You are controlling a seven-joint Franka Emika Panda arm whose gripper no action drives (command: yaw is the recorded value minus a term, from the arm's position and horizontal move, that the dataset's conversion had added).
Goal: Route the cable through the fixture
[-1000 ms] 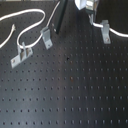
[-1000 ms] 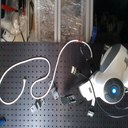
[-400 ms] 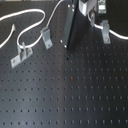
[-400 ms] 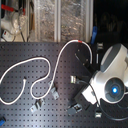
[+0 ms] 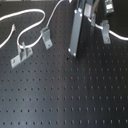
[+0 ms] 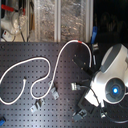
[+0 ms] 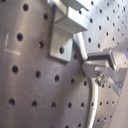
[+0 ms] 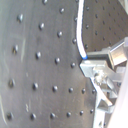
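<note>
Where cable (image 8: 79, 31) curves, clip (image 7: 67, 30) nearby.

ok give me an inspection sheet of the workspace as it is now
surface: black pegboard, mostly bare toward the front in the first exterior view.
job's things: white cable lying in loops, red band near the far edge; fixture close by the gripper in the first wrist view, no cable in it.
clutter: two other clips on the first exterior view's left.
grippers: gripper shut on the cable.
cables: the white one, and thin dark ones at the robot arm.
surroundings: shelves with clear boxes behind the board.
</note>
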